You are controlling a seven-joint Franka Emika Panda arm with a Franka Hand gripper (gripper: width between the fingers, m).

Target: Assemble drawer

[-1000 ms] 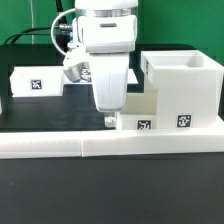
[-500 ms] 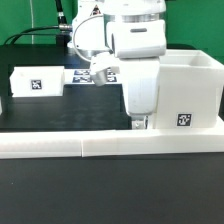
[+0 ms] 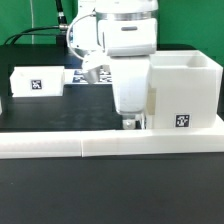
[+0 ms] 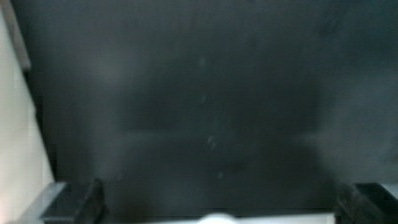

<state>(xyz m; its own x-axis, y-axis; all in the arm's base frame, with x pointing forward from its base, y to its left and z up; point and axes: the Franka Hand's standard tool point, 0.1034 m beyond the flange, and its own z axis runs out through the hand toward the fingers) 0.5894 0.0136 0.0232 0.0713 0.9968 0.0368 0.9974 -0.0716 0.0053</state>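
Note:
The drawer's large white housing [image 3: 186, 88] stands at the exterior view's right, with a square tag on its front. A smaller white tray [image 3: 35, 82] with a tag sits at the exterior view's left. My gripper [image 3: 128, 122] points down and is low at the table, right beside the housing's near left corner. A sliver of white [image 3: 141, 122] shows between it and the housing. In the wrist view the dark fingers [image 4: 75, 203] stand wide apart over the dark table, with only a small white bump [image 4: 217, 219] at the frame edge between them. The gripper is open.
A long low white border rail [image 3: 100, 146] runs along the front of the black table. The marker board [image 3: 76, 76] lies at the back, partly hidden by the arm. A white edge [image 4: 13, 110] runs along one side of the wrist view.
The gripper swung to the exterior view's right toward the housing, then came back slightly left. The low tagged tray seen sticking out left of the housing a second ago is now pushed in.

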